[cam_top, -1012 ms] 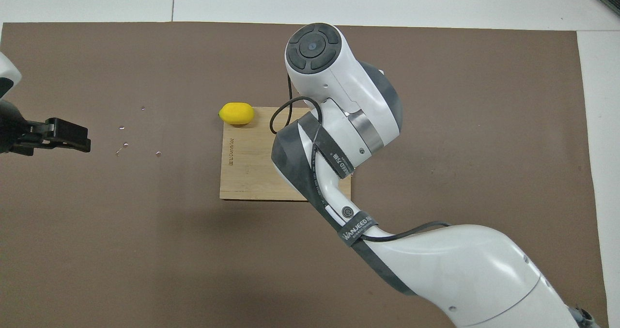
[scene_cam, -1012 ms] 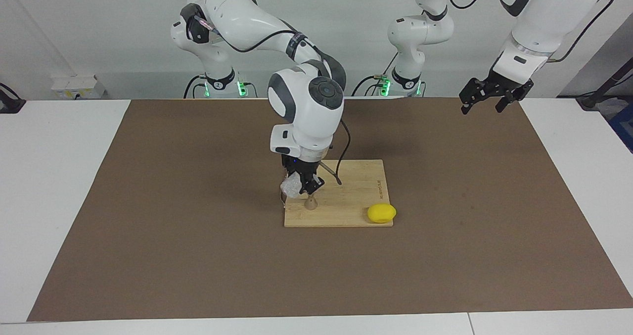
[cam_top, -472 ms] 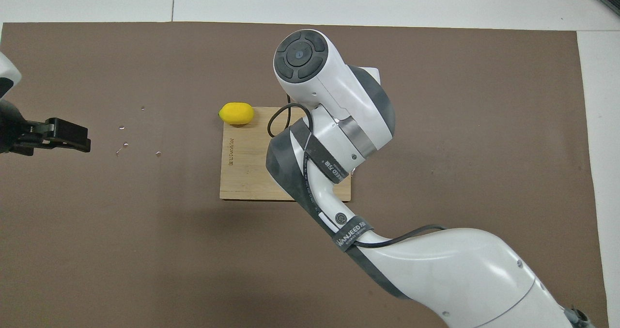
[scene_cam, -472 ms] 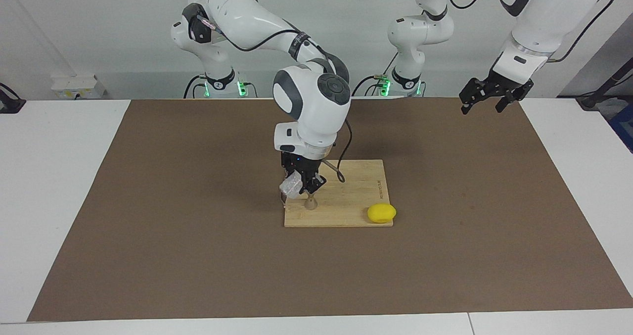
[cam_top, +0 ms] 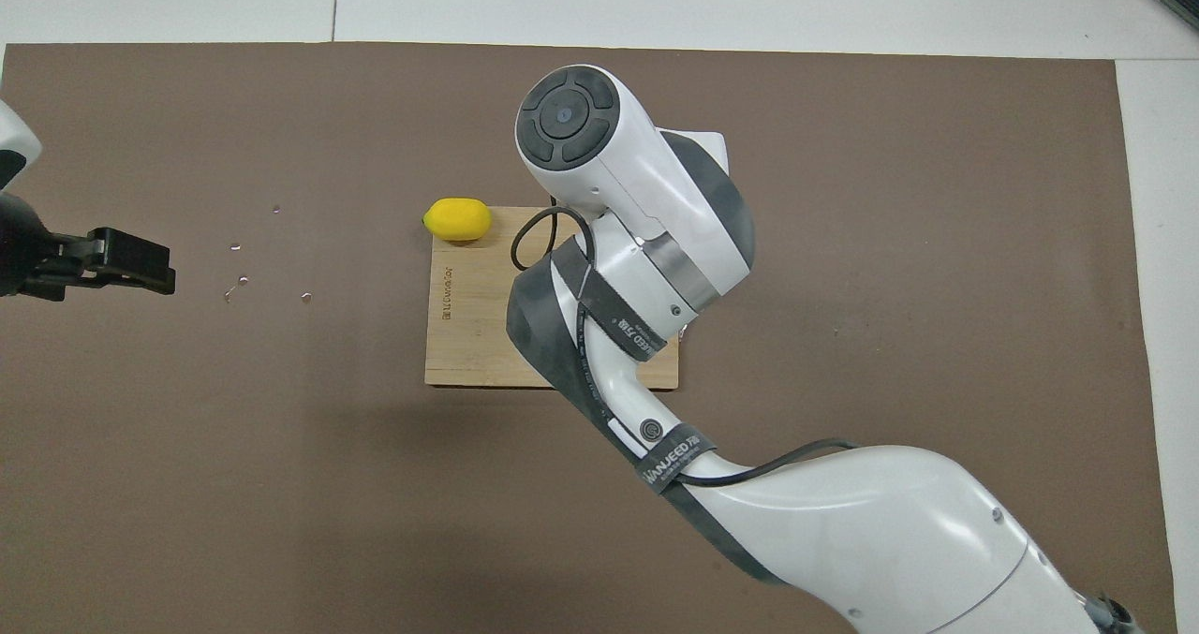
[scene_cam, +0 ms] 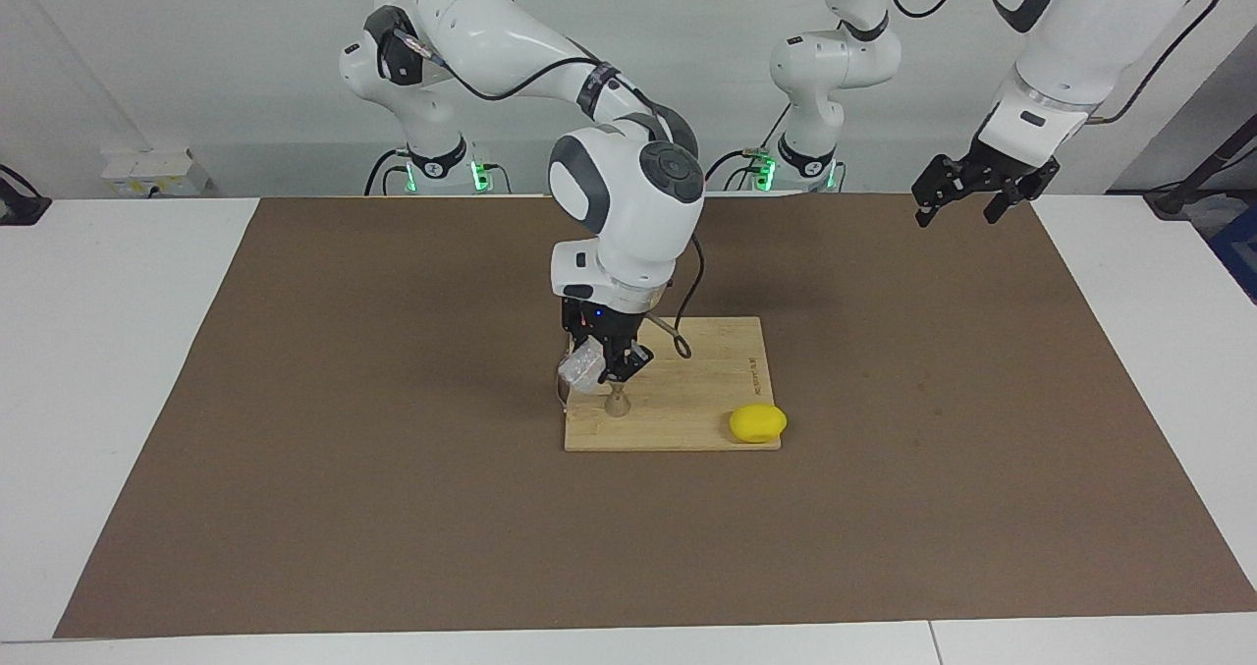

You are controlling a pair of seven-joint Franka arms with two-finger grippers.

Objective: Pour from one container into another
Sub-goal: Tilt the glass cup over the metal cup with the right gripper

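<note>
Here the right gripper (scene_cam: 606,365) clamps the glass cup (scene_cam: 581,367) — tilted.

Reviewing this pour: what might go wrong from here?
The right gripper holds the tilted glass cup just above the narrow jigger, so liquid may miss its small mouth and spill onto the cutting board. The gripper hangs close enough to tip the jigger. The left gripper waits, open.

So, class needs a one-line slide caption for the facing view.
Right claw tilts the glass cup over the jigger on the cutting board; left claw waits.
</note>
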